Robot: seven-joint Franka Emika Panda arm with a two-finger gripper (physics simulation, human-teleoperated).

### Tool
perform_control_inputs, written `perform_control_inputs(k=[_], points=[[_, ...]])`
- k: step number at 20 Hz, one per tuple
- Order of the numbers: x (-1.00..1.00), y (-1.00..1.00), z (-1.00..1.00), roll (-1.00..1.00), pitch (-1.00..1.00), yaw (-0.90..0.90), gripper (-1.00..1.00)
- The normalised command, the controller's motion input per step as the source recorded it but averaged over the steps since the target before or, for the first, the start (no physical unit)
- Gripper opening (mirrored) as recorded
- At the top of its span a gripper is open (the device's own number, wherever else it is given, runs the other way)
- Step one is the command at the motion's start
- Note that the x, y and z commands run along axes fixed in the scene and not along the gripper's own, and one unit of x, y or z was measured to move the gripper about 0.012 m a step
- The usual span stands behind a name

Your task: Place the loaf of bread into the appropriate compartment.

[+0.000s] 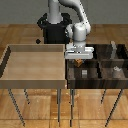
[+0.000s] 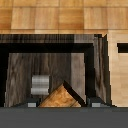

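Observation:
The loaf of bread is a tiny brown block with a tan face, held between my gripper's fingertips. The gripper is shut on it and hangs over the left half of the dark-brown four-section bin. In the wrist view the loaf sits between the fingertips of the gripper. It is above the wood-grained floor of one compartment, apart from the floor. A small grey block lies in that compartment beside the loaf; it also shows in the exterior view.
A light tan undivided tray stands at the exterior view's left, touching the bin. A thin grey item stands in a right-hand section. Thin dividers cross the bin. Both containers stand on thin legs over a wooden floor.

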Motion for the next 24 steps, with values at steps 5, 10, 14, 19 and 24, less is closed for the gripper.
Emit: perform_control_inputs(k=[5,10,14,19,24], points=[[0.00,0.00,0.00,0.00,0.00,0.00,-1.00],[0.00,0.00,0.00,0.00,0.00,0.00,-1.00],[0.00,0.00,0.00,0.00,0.04,0.00,-1.00],[0.00,0.00,0.00,0.00,0.00,0.00,-1.00],[0.00,0.00,0.00,0.00,0.00,0.00,1.00]])
